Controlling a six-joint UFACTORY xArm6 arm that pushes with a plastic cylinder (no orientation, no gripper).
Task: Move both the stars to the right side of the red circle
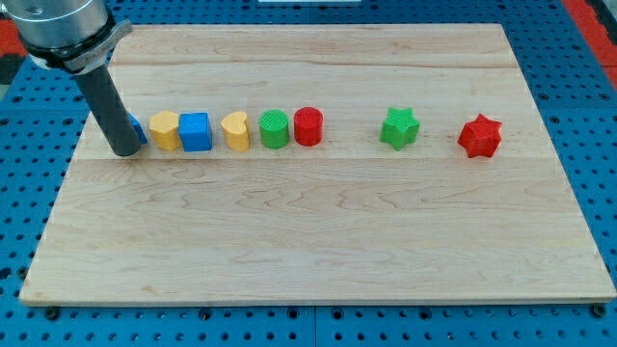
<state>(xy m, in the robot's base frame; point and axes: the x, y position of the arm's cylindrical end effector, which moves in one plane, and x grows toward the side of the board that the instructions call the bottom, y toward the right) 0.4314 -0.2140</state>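
Blocks sit in one row across the far half of your wooden bench (318, 251), running left to right. At the left end my tip (126, 151) rests on the bench, with a blue block (136, 130) just behind it, mostly hidden by the rod, so you cannot make out its shape. Next along come a yellow hexagon (165, 130), a blue cube (195, 131) touching it, a yellow heart (235, 130) just beside that, then a green circle (274, 128) and the red circle (308, 126), those two side by side and about touching. Both stars lie to the right of the red circle: the green star (399, 128) stands apart from it across a clear gap, and the red star (480, 136) sits further right again, near the bench's right edge. My tip is well apart from both stars, at the opposite end of the row. You will find no jaws on this rod, so their state cannot be told.
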